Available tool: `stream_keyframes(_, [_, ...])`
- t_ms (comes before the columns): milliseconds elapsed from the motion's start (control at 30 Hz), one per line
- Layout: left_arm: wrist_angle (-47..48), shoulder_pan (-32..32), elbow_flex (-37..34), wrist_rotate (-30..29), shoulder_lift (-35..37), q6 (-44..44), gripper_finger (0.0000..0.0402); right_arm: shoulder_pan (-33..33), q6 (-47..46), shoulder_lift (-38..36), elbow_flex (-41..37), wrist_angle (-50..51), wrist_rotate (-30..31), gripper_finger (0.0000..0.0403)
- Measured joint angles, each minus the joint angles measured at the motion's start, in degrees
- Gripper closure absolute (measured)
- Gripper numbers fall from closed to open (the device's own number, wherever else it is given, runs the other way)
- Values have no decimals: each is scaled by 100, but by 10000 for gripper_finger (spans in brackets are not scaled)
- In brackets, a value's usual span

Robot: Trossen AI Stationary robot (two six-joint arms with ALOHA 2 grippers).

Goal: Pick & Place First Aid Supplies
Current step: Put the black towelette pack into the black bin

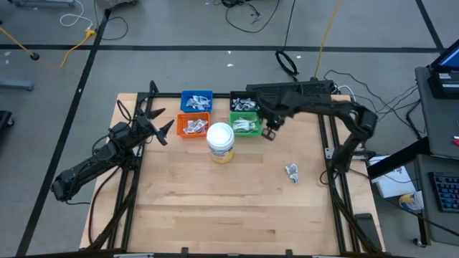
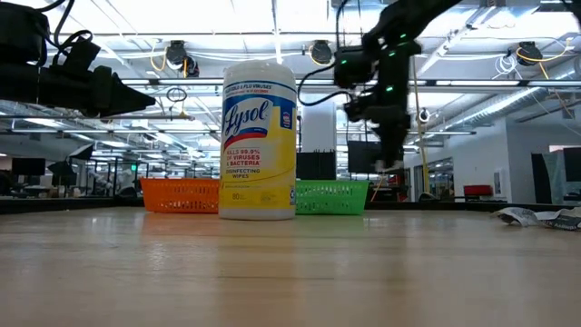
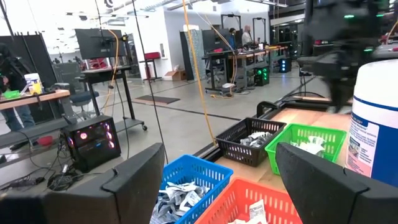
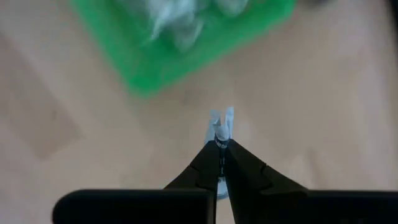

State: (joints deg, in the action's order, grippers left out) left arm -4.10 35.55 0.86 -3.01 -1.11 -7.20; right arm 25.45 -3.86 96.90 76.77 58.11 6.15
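My right gripper (image 4: 221,148) hangs above the table just right of the green bin (image 1: 245,127), shut on a small white packet (image 4: 222,121). The green bin, the black bin (image 1: 244,104), the blue bin (image 1: 196,100) and the orange bin (image 1: 193,127) each hold several white-and-grey packets. One loose packet lies flat on the wood at the right. My left gripper (image 3: 217,180) waits open and level at the table's left, facing the bins. My right gripper pinches the packet between its two fingertips, and a short white end (image 4: 224,118) sticks out past them. The fingers point down from above. The packet is lifted clear of the table, beside the green bin (image 4: 186,43).
A white-lidded wipes jar (image 1: 221,142) with a yellow label stands in front of the orange and green bins. The bins sit as a two-by-two block at the far middle. Bare wood (image 1: 229,208) spreads over the near half of the table.
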Motion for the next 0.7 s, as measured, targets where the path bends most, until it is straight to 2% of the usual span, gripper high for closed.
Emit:
stream_keyframes(400, [0, 0, 0, 0, 1, 0, 91, 920, 2319, 1898, 2322, -658, -19, 393])
stream_keyframes(567, [1, -1, 0, 0, 0, 0, 92, 1088, 2976, 2385, 2855, -1023, -30, 393])
stream_keyframes(700, [2, -2, 1, 0, 0, 0, 91, 1139, 3053, 2610, 3056, -974, -33, 393])
